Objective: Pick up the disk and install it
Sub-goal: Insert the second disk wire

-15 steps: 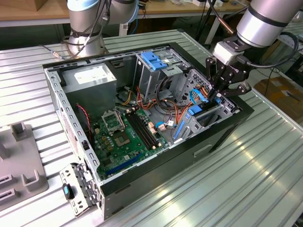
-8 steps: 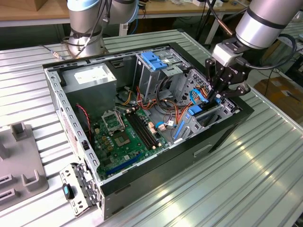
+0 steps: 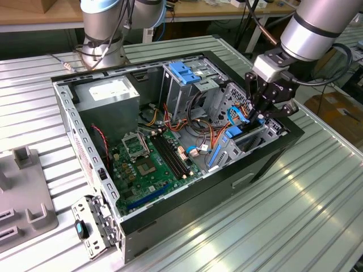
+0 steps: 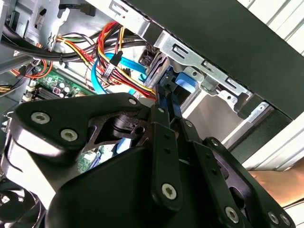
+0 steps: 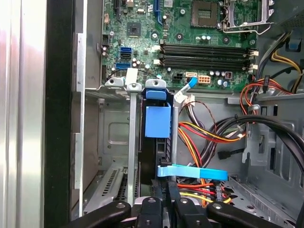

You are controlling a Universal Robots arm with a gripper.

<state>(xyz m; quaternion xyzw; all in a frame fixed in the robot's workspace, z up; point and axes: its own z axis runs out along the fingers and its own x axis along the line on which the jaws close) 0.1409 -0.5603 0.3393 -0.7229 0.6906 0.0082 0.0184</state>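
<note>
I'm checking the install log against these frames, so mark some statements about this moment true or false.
1. The gripper is down at the drive bay in the case's corner. True.
2. The disk lies flat on the slatted table outside the case. False: it stands on edge in the bay's slot.
3. The motherboard lies on the floor of the open case. True.
4. The blue bracket sits on the motherboard. False: it tops the tall grey cage.

Open PC case (image 3: 266,164) on ribbed metal table (image 3: 317,226): green mobo (image 3: 153,161), PSU (image 3: 108,93), possibly SATA cable (image 5: 192,173).
</note>
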